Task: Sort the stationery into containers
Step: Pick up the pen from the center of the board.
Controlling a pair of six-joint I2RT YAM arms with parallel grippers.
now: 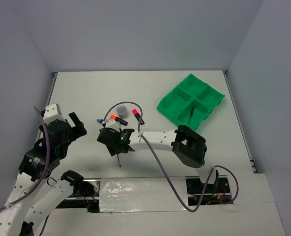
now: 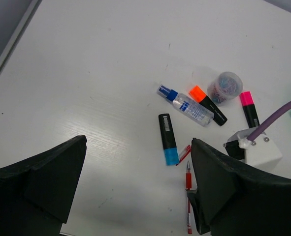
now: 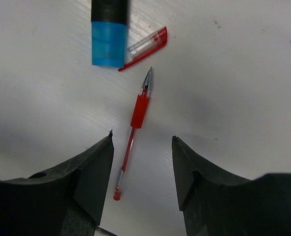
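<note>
Below right pincer (image 3: pixel 142 145), red pen (image 3: pixel 139 109) (uncapped)

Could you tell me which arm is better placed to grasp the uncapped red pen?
Right: the right end effector hangs over the red pen, open jaws either side of its barrel; the left end effector sits off to one side.

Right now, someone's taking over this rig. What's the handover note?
Left tool: open, empty, hovering left of the pile.
Right tool: open, straddling the red pen, not gripping yet.
Loose on the table: blue highlighter, pen cap, clear tube, orange highlighter, pink highlighter, round tub.
Green tray: one thin dark item in a compartment, too small to identify.
Left to do: sort everything loose.
</note>
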